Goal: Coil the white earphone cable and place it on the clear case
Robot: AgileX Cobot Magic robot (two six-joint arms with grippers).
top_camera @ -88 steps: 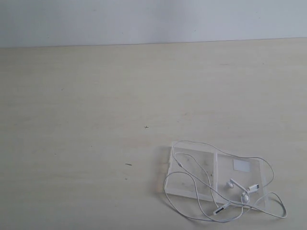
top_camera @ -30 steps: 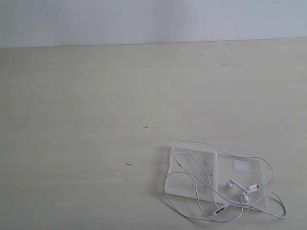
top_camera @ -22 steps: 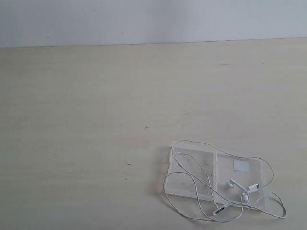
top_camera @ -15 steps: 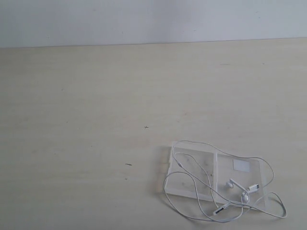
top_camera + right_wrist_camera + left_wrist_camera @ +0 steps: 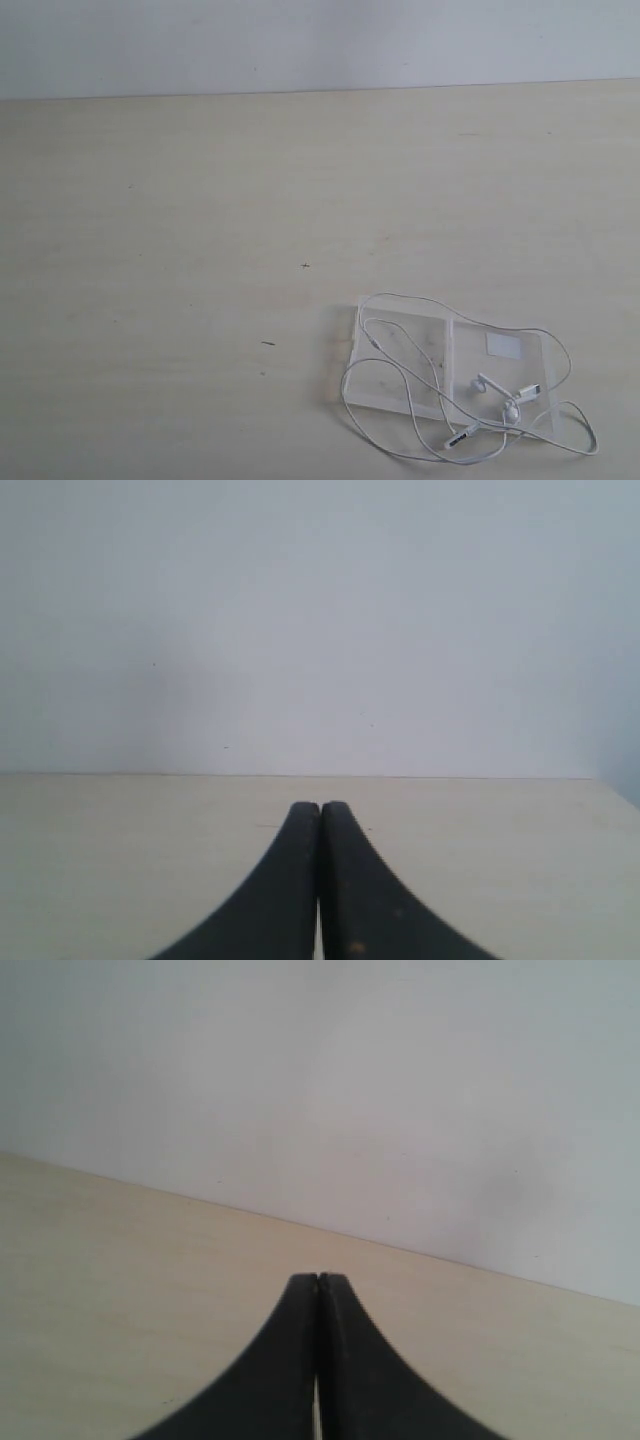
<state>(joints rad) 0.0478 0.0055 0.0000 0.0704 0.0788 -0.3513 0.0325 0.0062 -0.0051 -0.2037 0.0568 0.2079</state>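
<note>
The clear case (image 5: 400,352) lies flat and open near the front right of the table in the exterior view, two panels side by side, the right one with a small white sticker (image 5: 505,346). The white earphone cable (image 5: 385,365) sprawls in loose loops over and around it, with the earbuds (image 5: 490,384) and the inline remote (image 5: 459,437) on the right panel's front part. Neither arm shows in the exterior view. My left gripper (image 5: 318,1278) is shut with nothing in it, over bare table. My right gripper (image 5: 320,806) is shut and empty too.
The pale wooden table (image 5: 200,220) runs back to a plain white wall (image 5: 300,40). Small dark marks (image 5: 305,265) dot the tabletop. Part of the cable hangs past the case toward the front edge of the view.
</note>
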